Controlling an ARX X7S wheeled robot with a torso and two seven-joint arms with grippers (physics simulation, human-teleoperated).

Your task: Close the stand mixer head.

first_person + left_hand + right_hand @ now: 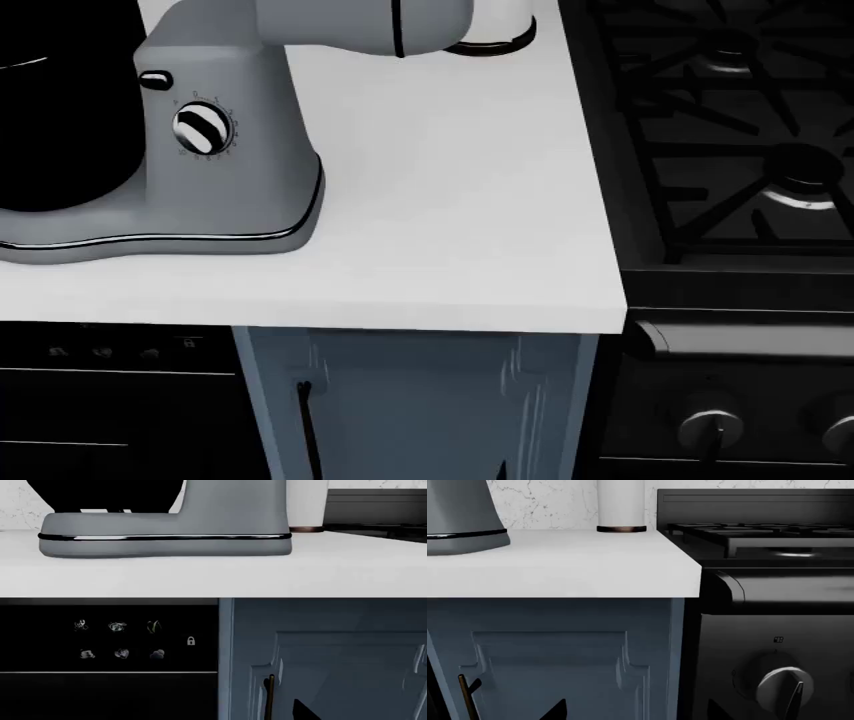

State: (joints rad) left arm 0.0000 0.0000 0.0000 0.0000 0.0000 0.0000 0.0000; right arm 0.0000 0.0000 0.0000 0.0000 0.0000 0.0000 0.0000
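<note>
The light-grey stand mixer head (360, 25), black-banded, sits above the pedestal, mostly cropped.

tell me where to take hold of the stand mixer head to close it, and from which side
Take the stand mixer head at its free end, the part to the left on the bowl side, coming from above. That end overhangs the bowl, away from the pedestal, so pressing there probably gives most leverage. Neither end effector is in view.

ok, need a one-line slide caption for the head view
Stand mixer head above its grey pedestal on the white counter, gas stove alongside; neither pincer in view.
</note>
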